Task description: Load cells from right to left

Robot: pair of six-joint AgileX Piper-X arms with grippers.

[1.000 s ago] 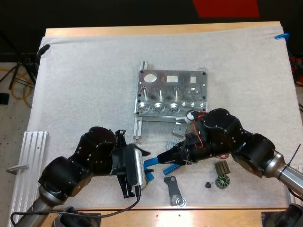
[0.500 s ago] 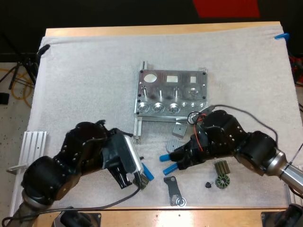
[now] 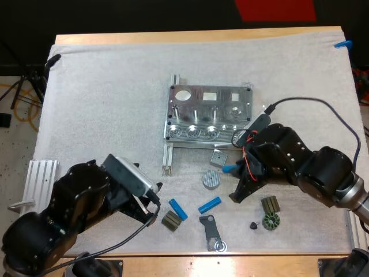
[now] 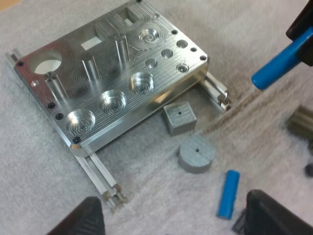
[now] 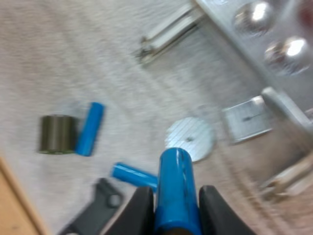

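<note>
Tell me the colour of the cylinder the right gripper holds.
Bright blue cylinder; clearest in the right wrist view.

Fixture (image 3: pixel 210 120): machined metal block, flat on mat (image 3: pixel 104 92), round pockets empty.
Held cell (image 5: pixel 175 178): blue cylinder clamped in right gripper (image 5: pixel 175 195), raised near fixture's near edge.
Left cell (image 3: pixel 177 209): lying flat against dark cylinder (image 3: pixel 170 221).
Right cell (image 3: pixel 210 205): lying flat, apart.

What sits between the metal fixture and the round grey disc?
A small grey square block, near the fixture and apart from the disc. The high and left wrist views show it.
</note>
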